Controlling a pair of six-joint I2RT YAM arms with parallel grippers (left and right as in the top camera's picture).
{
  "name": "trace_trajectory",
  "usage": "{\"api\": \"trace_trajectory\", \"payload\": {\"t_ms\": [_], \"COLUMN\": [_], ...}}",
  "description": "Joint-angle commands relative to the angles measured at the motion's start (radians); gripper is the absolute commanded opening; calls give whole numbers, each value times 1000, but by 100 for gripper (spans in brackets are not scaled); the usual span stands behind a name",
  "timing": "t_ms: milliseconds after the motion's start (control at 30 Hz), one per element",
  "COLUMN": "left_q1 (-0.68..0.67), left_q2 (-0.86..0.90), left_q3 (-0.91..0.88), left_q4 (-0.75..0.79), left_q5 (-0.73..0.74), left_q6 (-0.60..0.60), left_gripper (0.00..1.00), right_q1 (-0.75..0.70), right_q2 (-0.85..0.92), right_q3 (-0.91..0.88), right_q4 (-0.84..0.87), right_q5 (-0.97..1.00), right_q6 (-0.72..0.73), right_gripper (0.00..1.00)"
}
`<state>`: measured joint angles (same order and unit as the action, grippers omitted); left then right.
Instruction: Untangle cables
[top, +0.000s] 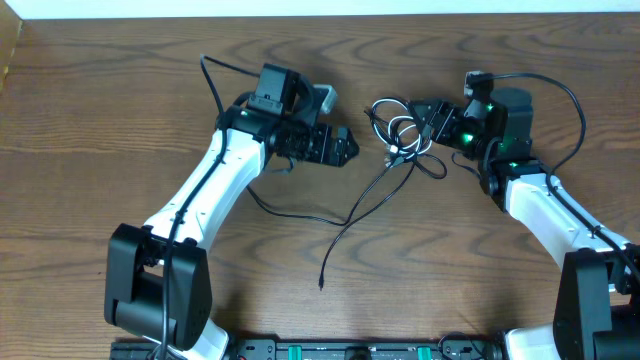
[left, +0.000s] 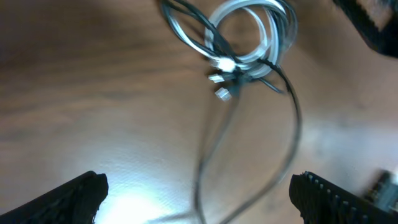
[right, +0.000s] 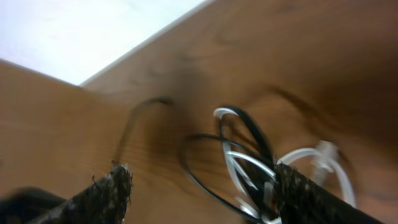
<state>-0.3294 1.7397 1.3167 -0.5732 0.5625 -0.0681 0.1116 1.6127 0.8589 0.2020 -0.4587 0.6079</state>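
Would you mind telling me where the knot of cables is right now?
In the overhead view the knot of cables lies on the table, right of centre, just off the right gripper, with the left gripper apart on its other side.

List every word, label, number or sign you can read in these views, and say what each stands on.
None can be read.
Cables: no print shows; the plugs are blurred.
Left arm, right arm, table: no lettering shows.
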Motion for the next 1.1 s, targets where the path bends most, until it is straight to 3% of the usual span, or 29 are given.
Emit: {"api": "trace_trajectory", "payload": {"t_ms": [0,233,767,1000,1067], "left_q1": [0,-2,-95,-137,-146], "left_q2": [5,25,144,182,181], "left_q3": [66,68,68,68,73], "left_q4": [2,70,301,344,341], "left_q5": [-239,-347,-443,-497,-563], "left_q6": [56,200,213,180,109], "left_gripper": [98,98,98,98,98], "right_q1": [-2,13,55,55,55], "right_q2": [-8,-6,27,85,88], "right_q3": [7,7,7,7,7], "right_q4": [-43,-76,-109,-97,-90], "right_q5": [122,169,285,289,288], "right_q6": [-68,-67,-66,-66,-66], "right_gripper": [72,72,72,73,73]}}
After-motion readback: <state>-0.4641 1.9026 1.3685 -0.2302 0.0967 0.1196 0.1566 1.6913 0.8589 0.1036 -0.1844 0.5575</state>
